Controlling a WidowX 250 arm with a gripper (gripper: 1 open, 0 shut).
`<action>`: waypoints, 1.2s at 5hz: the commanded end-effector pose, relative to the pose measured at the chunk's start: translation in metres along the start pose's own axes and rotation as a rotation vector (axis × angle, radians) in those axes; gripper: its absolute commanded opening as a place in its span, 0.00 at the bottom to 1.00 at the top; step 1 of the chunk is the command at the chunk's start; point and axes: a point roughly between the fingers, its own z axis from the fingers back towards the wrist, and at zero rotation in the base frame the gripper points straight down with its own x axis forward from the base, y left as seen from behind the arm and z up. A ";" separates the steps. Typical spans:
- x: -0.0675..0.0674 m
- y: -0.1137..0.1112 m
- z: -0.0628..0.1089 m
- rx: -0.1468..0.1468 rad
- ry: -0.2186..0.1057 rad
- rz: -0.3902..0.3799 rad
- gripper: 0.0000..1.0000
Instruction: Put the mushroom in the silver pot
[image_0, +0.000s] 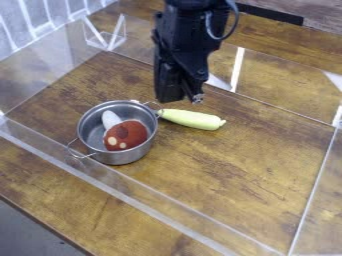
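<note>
The mushroom (127, 137), reddish-brown with pale spots, lies inside the silver pot (91, 120) at the table's front left. The pot's thin loop handle points toward the front edge. My black gripper (178, 97) hangs above the table just behind and to the right of the pot, apart from it. Its fingers are shut with nothing between them.
A long yellow-green vegetable (191, 119) lies on the wooden table just right of the pot, under the gripper's tip. Clear acrylic walls (201, 235) fence the table on all sides.
</note>
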 end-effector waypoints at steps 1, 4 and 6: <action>-0.019 0.018 0.013 0.064 -0.052 0.089 0.00; -0.076 0.083 -0.003 0.149 -0.062 0.288 0.00; -0.068 0.094 -0.008 0.135 -0.136 0.182 0.00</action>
